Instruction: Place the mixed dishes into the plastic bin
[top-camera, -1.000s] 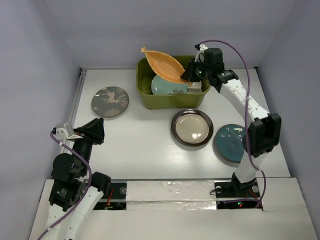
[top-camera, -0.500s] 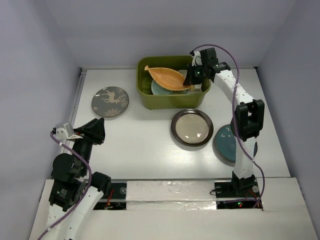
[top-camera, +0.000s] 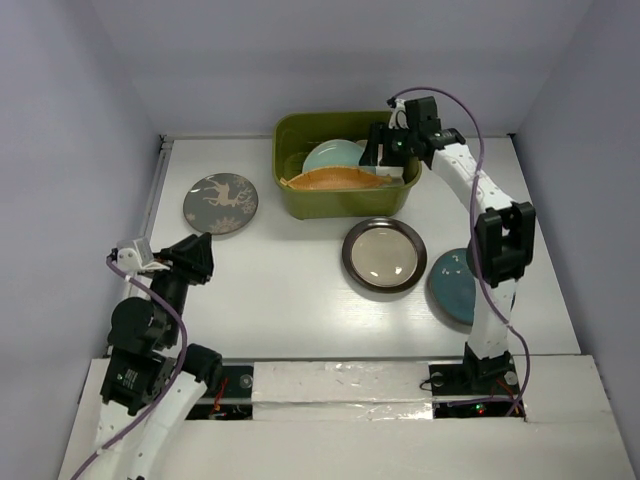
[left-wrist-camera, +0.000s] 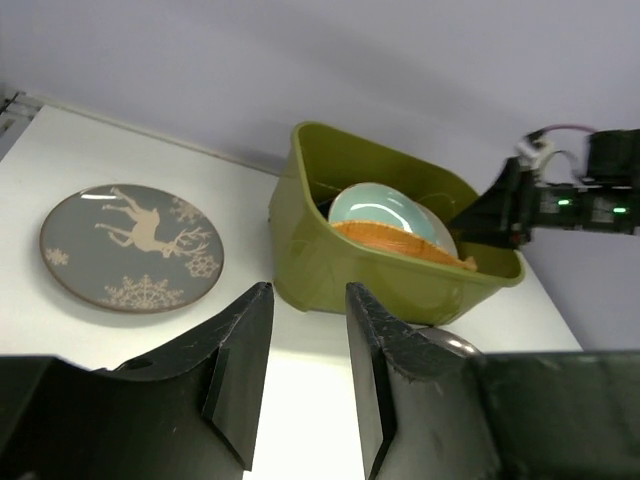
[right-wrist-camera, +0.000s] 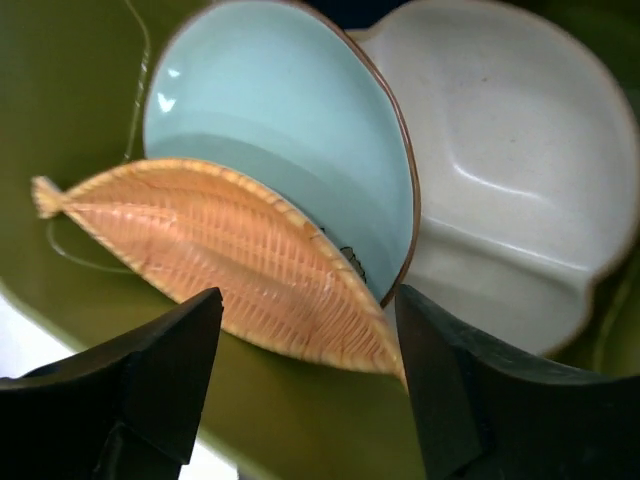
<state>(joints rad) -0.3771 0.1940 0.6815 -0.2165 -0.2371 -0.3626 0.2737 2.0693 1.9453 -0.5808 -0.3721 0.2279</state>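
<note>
The right hand (right-wrist-camera: 305, 300) is held open over the leaf-shaped plate (right-wrist-camera: 230, 260) in the plastic bin (top-camera: 345, 203), the left hand (left-wrist-camera: 308, 295) parted, empty.

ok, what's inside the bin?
In the bin: an orange leaf plate overlapping a pale blue plate, with a cream compartment plate beside them. The plates cover most of the floor, so anything beneath them can't be seen.

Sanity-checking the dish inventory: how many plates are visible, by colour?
grey deer plate: 1
orange leaf plate: 1
pale blue plate: 1
cream divided plate: 1
brown-rimmed cream plate: 1
teal plate: 1
Total: 6
</note>
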